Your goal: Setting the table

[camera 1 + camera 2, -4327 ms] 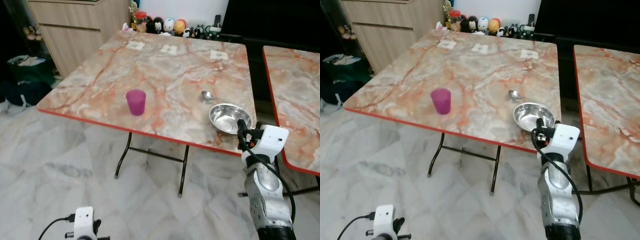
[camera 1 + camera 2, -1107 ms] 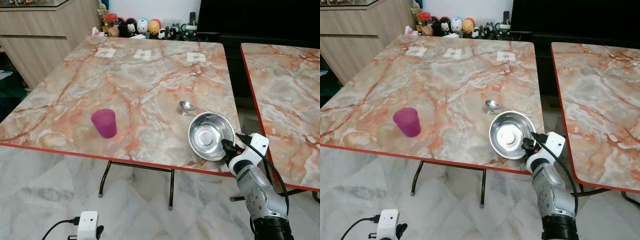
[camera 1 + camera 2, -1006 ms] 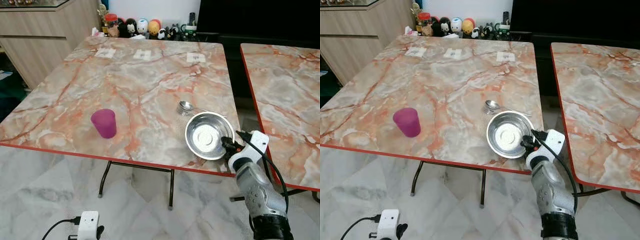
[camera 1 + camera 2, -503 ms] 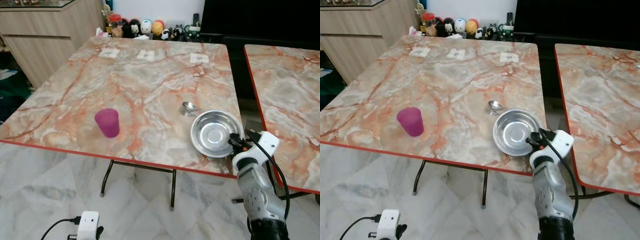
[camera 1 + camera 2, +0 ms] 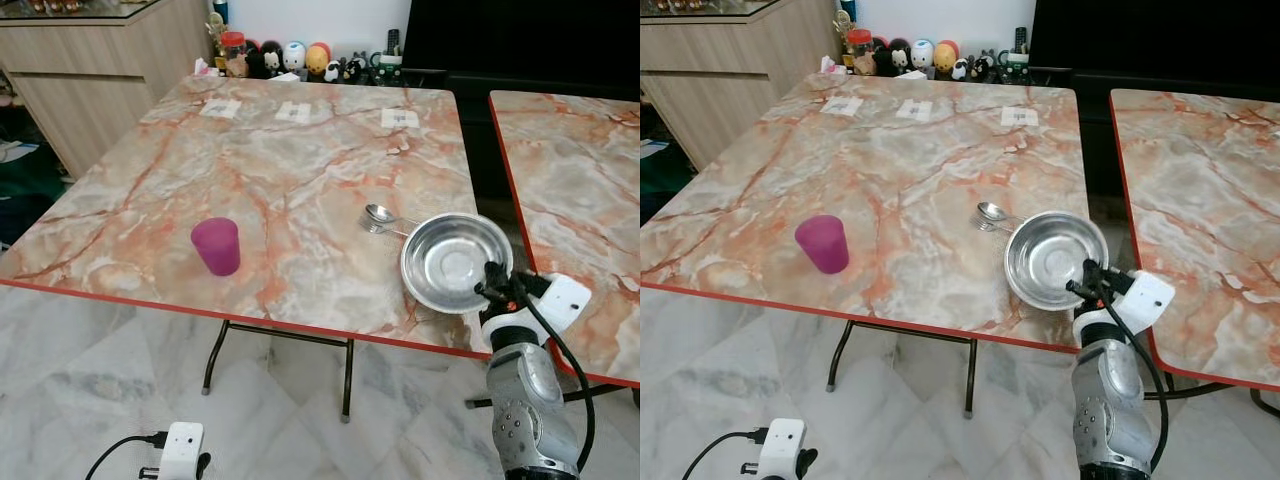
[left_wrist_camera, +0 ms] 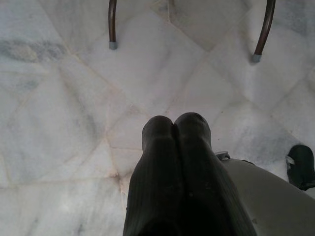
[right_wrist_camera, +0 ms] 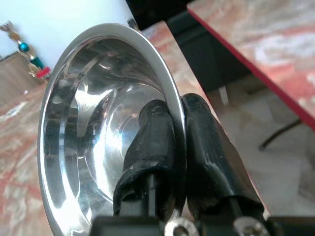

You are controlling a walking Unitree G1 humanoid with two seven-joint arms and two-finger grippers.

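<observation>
1. The steel bowl (image 5: 455, 262) is being carried right and nearer the table (image 5: 300, 170) edge, uncovering the spoon (image 5: 378, 215) beside it.
2. My right gripper (image 7: 170, 147) is pinching its near rim, one finger inside.
3. I'm holding that arm raised at the edge; the left gripper (image 6: 174, 142) is hanging closed, empty.

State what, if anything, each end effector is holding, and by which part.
The right end effector pinches the steel bowl by its near rim, one finger inside, one outside. The left end effector holds nothing.
</observation>
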